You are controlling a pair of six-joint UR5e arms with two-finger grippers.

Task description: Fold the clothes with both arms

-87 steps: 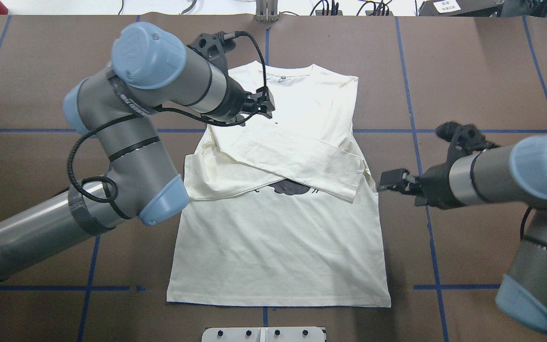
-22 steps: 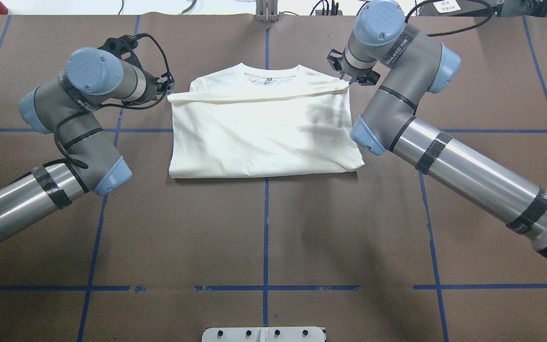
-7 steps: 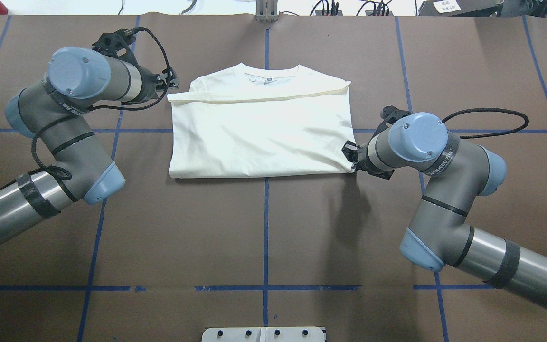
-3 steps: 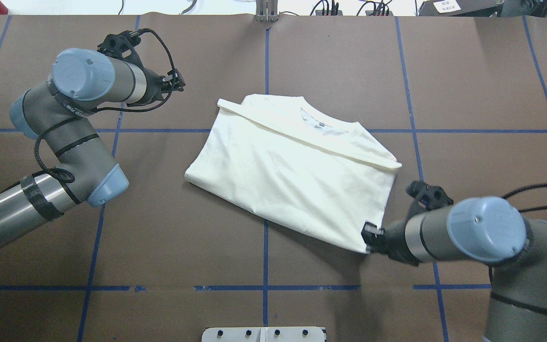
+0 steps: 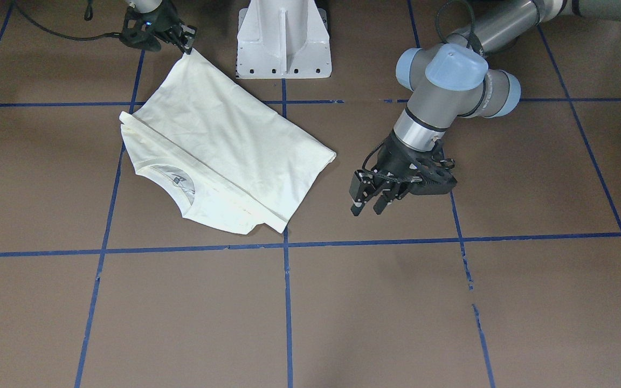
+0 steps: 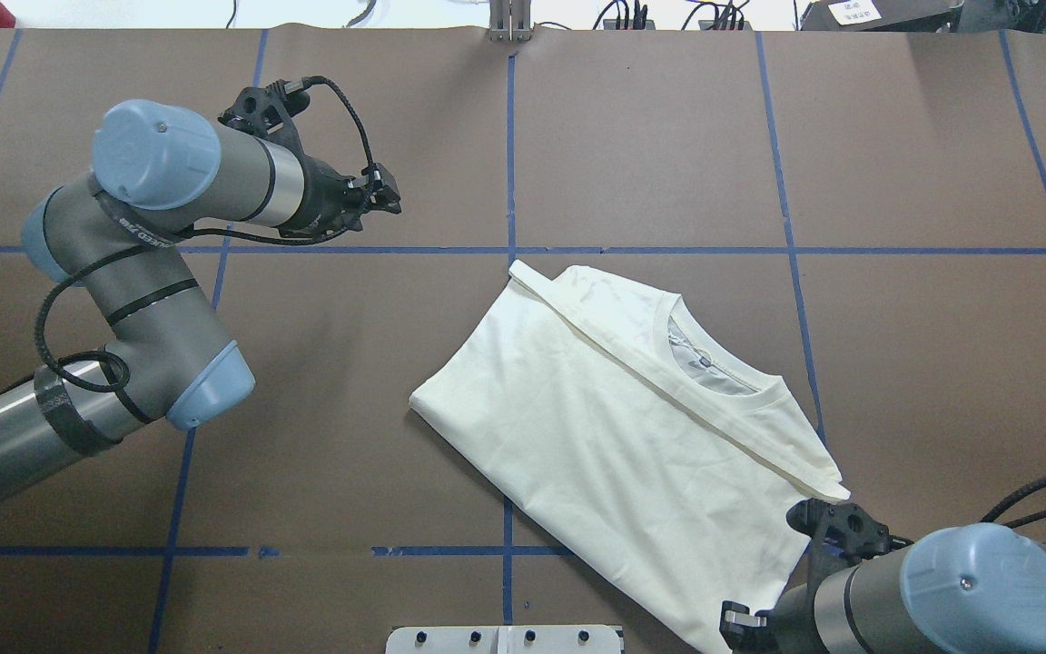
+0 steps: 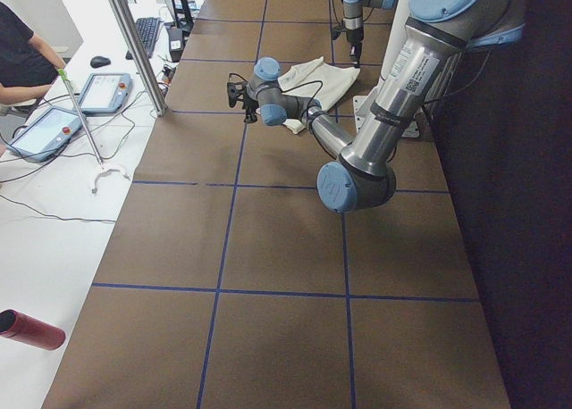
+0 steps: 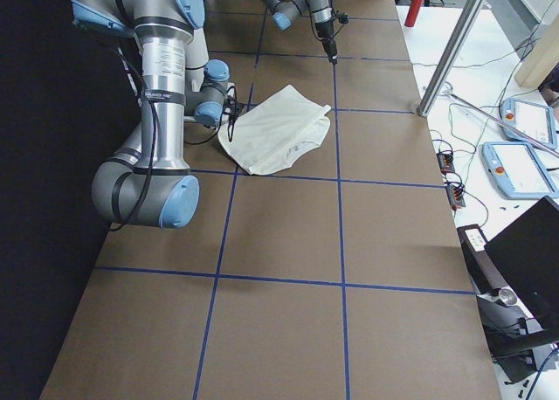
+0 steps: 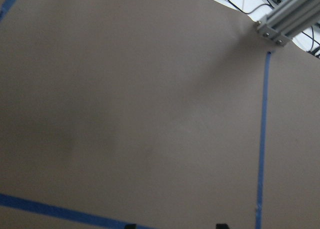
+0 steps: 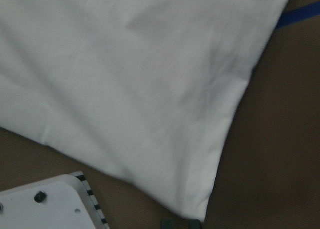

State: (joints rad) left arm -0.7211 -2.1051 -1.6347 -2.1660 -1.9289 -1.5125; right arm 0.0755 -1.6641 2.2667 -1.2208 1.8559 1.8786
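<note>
Exterior front-facing, right fingers (image 5: 186,42) pinch T-shirt (image 5: 224,145), left fingers (image 5: 356,198) spread

cream T-shirt (image 6: 614,454), brown table (image 6: 941,381), blue lines (image 6: 941,251)

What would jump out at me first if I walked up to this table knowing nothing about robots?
Probably the cream folded T-shirt with a ribbed collar, lying askew on the brown table marked with blue tape lines. The right arm's black two-finger gripper pinches one corner of it near the white metal pedestal, while the left arm's black gripper hangs open over bare table, apart from the shirt.
</note>
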